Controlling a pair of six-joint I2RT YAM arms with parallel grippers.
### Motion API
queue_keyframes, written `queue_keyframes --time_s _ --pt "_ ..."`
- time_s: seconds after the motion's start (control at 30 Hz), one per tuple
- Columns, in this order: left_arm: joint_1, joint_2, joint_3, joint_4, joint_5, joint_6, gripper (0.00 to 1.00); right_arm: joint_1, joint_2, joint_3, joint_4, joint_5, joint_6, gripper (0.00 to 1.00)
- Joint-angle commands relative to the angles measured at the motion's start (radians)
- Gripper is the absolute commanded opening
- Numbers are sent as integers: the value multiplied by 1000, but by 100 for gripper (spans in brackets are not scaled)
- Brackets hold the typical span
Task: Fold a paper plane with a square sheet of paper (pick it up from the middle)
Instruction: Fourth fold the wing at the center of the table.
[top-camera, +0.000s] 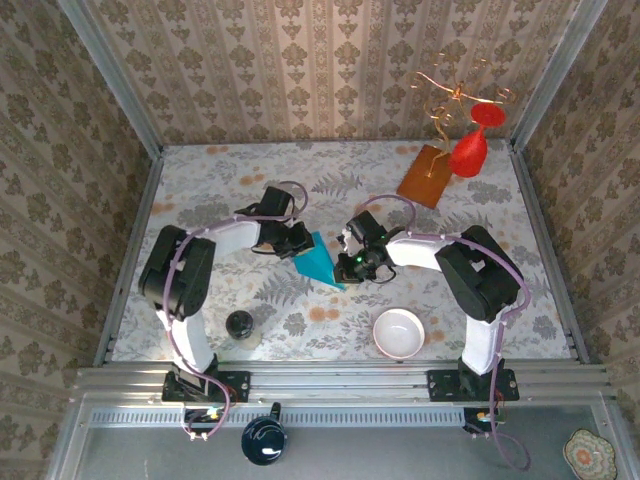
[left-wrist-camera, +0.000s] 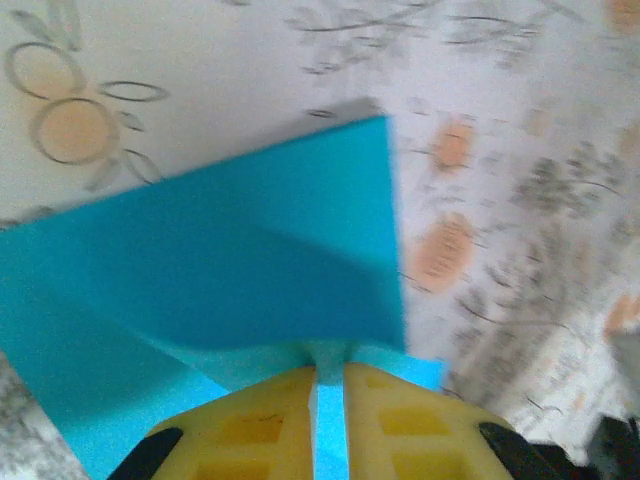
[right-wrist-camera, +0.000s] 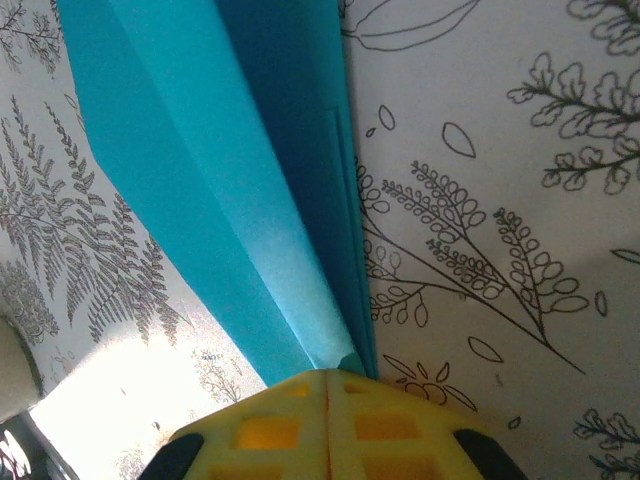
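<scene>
Top external view puts the teal paper (top-camera: 320, 262), folded to a pointed wedge, at mid-frame between both arms. The left gripper (top-camera: 297, 243) is at its upper-left part; in the left wrist view the yellow fingers (left-wrist-camera: 255, 430) stand slightly apart, the sheet showing between them. The right gripper (top-camera: 352, 264) meets the paper's right side, and the right wrist view has its jaws pressed together on the folded tip. A white bowl (top-camera: 398, 335) sits lower right, a dark jar (top-camera: 240, 326) lower left, and an orange-brown board (top-camera: 424, 176) and red ornament (top-camera: 468, 150) upper right, all well apart from the paper.
</scene>
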Motion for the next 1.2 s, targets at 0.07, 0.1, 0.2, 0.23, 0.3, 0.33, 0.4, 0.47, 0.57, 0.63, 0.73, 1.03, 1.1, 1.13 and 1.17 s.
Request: queue_keyframes --time_s 0.07,0.1,0.2,0.23,0.3,0.33,0.4,0.47,0.57,0.63,0.73,1.03,1.1,1.13,1.17 --pt "-66 -91 -61 78 -2 17 16 -3 69 -23 -83 41 22 9" --pt "-76 -90 -68 85 1 19 16 -3 69 -23 -85 41 23 9" --pt "-100 -68 -74 102 17 24 14 -3 72 -24 -90 43 28 8" --pt "-106 -55 -75 114 32 24 14 -3 72 -25 -92 43 29 8" --pt "-116 -25 -73 136 63 23 14 -3 76 -23 -92 42 31 8" --pt "-121 -10 -72 140 72 20 13 -3 75 -22 -94 41 32 8" --pt "-123 14 -75 160 89 6 13 -3 77 -19 -97 40 32 8" --pt "-124 32 -86 187 106 -10 13 -3 78 -17 -104 42 28 8" --pt "-124 48 -94 196 110 -12 13 -3 83 -14 -119 44 19 8" --pt "-124 57 -96 198 109 -8 13 -3 86 -13 -127 46 17 8" --pt "-121 74 -101 199 107 -2 13 -3 90 -13 -139 52 12 8" --pt "-89 105 -127 241 115 20 14 -3 97 -28 -157 77 16 8" --pt "-81 111 -134 252 121 24 14 -3 97 -30 -162 86 17 8" --pt "-75 114 -139 262 124 28 14 -3 99 -30 -167 89 16 8" --pt "-69 117 -146 273 127 33 14 -3 98 -34 -170 94 17 8"
